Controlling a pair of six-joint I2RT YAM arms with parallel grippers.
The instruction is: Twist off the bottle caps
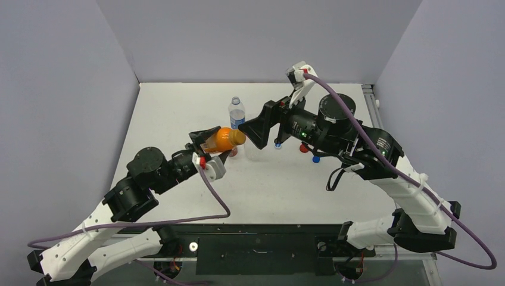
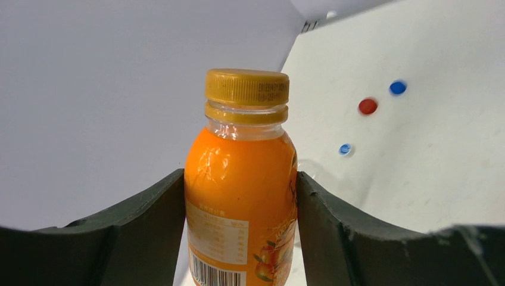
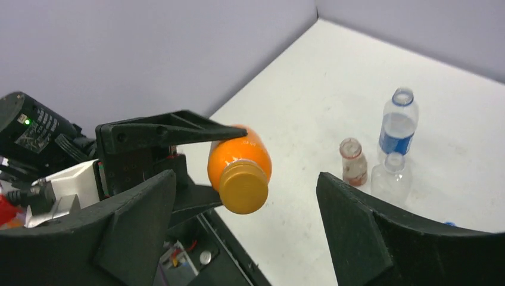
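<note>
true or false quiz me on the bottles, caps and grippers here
1. The left gripper holds the orange bottle. True.
2. The cap of that bottle is off. False: it is on.
3. The right gripper is shut on the cap. False: it is open, a finger either side of the cap, neither touching.
4. The Pepsi bottle stands uncapped. True.
5. A red cap lies on the table. True.

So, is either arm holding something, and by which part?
The left gripper grips the squat orange plastic bottle by its body, fingers on both sides, below the yellow screw cap. The right gripper is open, facing that cap, holding nothing.
</note>
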